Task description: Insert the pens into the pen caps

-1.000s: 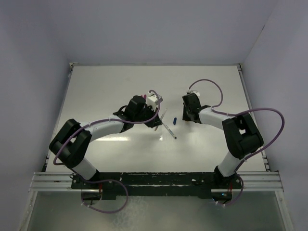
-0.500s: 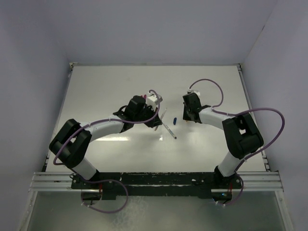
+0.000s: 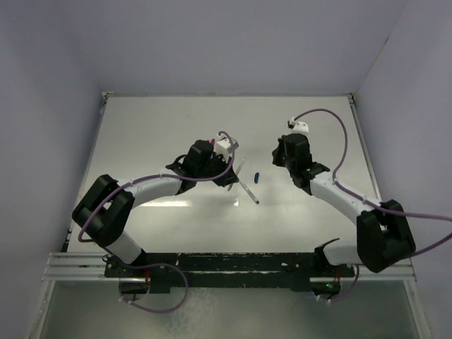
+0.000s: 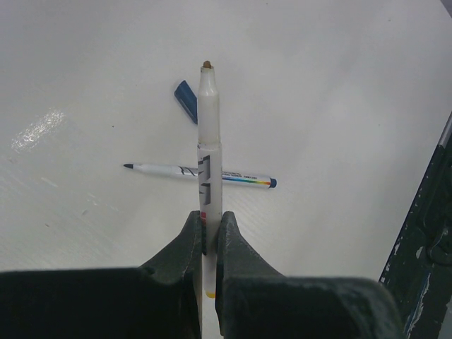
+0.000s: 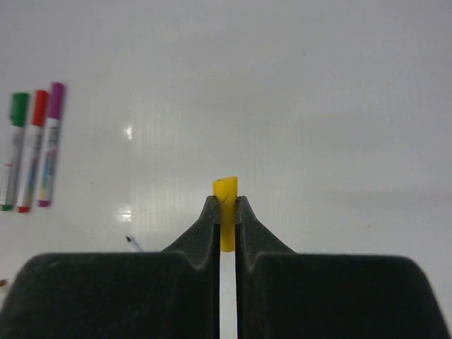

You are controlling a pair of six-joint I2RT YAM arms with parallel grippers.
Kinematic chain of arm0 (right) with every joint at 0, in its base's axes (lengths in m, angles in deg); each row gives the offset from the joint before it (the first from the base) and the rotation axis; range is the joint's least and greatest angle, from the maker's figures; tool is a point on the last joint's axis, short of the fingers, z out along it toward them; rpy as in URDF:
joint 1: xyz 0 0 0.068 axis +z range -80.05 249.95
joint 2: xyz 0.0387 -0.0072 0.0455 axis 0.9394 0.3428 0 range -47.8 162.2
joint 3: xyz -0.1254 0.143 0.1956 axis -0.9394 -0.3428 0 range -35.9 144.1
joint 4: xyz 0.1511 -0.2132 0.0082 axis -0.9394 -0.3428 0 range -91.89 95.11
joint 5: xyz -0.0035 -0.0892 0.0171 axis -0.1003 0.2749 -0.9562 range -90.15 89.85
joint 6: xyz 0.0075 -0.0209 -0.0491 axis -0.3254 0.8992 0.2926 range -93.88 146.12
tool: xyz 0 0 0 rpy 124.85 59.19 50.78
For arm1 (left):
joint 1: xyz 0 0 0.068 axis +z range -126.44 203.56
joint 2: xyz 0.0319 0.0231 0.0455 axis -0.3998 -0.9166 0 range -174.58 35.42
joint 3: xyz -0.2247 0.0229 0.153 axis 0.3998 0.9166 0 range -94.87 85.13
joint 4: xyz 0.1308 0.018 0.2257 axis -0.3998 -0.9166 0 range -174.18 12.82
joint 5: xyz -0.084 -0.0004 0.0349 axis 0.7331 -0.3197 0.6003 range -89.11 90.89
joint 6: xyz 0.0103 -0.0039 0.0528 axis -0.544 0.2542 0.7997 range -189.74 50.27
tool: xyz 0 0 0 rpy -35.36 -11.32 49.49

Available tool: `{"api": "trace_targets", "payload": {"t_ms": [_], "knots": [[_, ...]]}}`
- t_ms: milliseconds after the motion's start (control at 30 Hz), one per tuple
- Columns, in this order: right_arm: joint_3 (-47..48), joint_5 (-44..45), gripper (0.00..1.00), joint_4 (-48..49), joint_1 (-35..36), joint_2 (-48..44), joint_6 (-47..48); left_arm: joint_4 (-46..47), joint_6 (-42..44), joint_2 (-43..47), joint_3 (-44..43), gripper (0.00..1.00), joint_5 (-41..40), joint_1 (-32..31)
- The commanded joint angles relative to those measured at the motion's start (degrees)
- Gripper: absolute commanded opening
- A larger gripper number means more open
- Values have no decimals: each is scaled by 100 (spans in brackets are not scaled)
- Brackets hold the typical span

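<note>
Glossy white table (image 4: 339, 85). Left gripper (image 4: 210, 220) pinched a pen (image 4: 209, 127), tip well ahead; right gripper (image 5: 225, 205) pinched yellow cap (image 5: 226, 187). Light, slick plastic, probably pivots.

Checking in from my end: the glossy white table (image 3: 162, 134) has a loose blue cap (image 4: 186, 100) lying near an uncapped pen (image 4: 244, 179) with a dark tip and a blue tail end. Further off I see three more lying side by side: green-capped pen (image 5: 14, 150), red-capped pen (image 5: 32, 150), purple-capped pen (image 5: 51, 143).
</note>
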Motion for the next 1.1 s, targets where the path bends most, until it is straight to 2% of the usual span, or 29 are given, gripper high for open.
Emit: {"api": "trace_targets", "payload": {"t_ms": [0,267,567,800,1067], "knots": [[-475,-382,0,1528,-4,-816,-42,538,-117,137,-138,0,234,24],[-1370,-1469,0,3990,-7,-1723,-233,1701,-966,65,-21,0,1096,22],[-1822,-1981,0,5818,-5,-1760,-1018,2739,-1736,-135,102,0,1639,24],[-2023,-2142,0,6489,-4,-1485,-1395,2874,-1810,-72,131,0,1673,20],[-2118,-2304,0,6771,-4,-1260,-1631,3071,-1903,1,203,0,1635,25]]}}
